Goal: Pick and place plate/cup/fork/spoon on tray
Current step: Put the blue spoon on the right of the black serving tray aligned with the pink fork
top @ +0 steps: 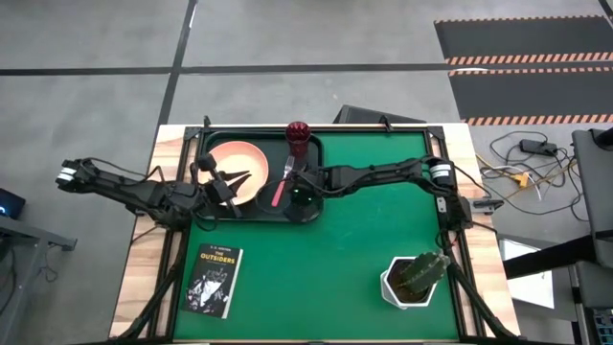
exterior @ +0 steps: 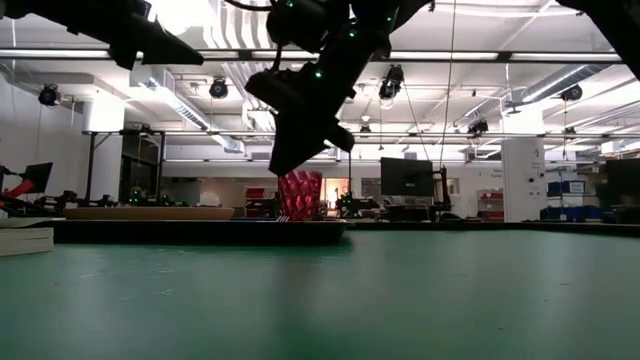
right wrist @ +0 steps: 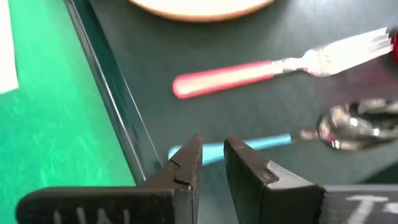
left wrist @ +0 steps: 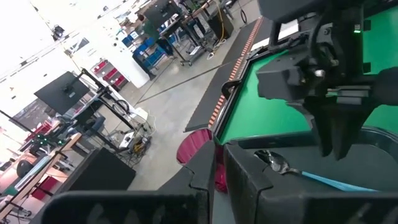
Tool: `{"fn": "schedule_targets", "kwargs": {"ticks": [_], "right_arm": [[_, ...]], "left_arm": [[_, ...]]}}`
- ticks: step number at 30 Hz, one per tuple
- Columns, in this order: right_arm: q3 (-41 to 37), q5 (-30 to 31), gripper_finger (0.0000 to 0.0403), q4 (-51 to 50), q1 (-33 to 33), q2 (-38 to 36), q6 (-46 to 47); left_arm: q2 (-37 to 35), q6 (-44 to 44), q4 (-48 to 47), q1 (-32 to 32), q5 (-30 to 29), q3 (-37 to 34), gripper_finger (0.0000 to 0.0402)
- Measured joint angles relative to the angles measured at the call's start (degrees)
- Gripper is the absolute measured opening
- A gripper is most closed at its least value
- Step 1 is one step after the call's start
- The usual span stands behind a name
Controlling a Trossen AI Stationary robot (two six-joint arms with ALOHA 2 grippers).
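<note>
The dark tray (top: pixel 259 207) lies at the far left of the green mat. On it lie the peach plate (top: pixel 238 161), the maroon cup (top: pixel 298 134), the pink-handled fork (right wrist: pixel 249 73) and the teal-handled spoon (right wrist: pixel 351 124). My right gripper (right wrist: pixel 213 146) hovers just over the spoon's handle (right wrist: pixel 273 142) near the tray's right rim. Its fingers are a narrow gap apart, and the handle lies flat on the tray beneath them. The left wrist view also shows this gripper (left wrist: pixel 336 152) above the spoon (left wrist: pixel 280 165). My left gripper (top: pixel 238 182) is open and empty over the plate's near edge.
A paperback book (top: pixel 214 280) lies on the mat's near left. A white pot with a cactus (top: pixel 414 278) stands at the near right. The green mat (top: pixel 364 230) between them is bare. The tray's raised rim (right wrist: pixel 118 106) runs close beside my right gripper.
</note>
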Motion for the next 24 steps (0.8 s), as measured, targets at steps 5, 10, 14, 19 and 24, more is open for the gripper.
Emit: {"fn": "schedule_targets", "kwargs": {"ticks": [5, 10, 14, 19, 24], "right_arm": [[-0.1, 0.0, 0.0056, 2.4, -0.5, 0.0, 0.0], [-0.2, -0.1, 0.0056, 3.3, -0.9, 0.7, 0.0], [-0.2, -0.5, 0.0056, 4.4, -0.9, 3.1, -0.8], [-0.2, 0.3, 0.0056, 6.4, -1.6, 6.6, -1.6], [0.4, 0.0, 0.0056, 5.4, -2.4, 9.0, -1.8]], "left_arm": [[-0.2, 0.0, 0.0, 0.0, 0.0, 0.0, 0.0015], [-0.1, 0.0, 0.0, 0.0, 0.0, 0.0, 0.0015], [-0.2, 0.0, 0.1, 0.0, 0.0, 0.1, 0.0015], [-0.3, 0.0, 0.2, 0.0, 0.0, 0.0, 0.0015], [-0.4, 0.0, 0.2, 0.0, 0.0, 0.0, 0.0015]]}}
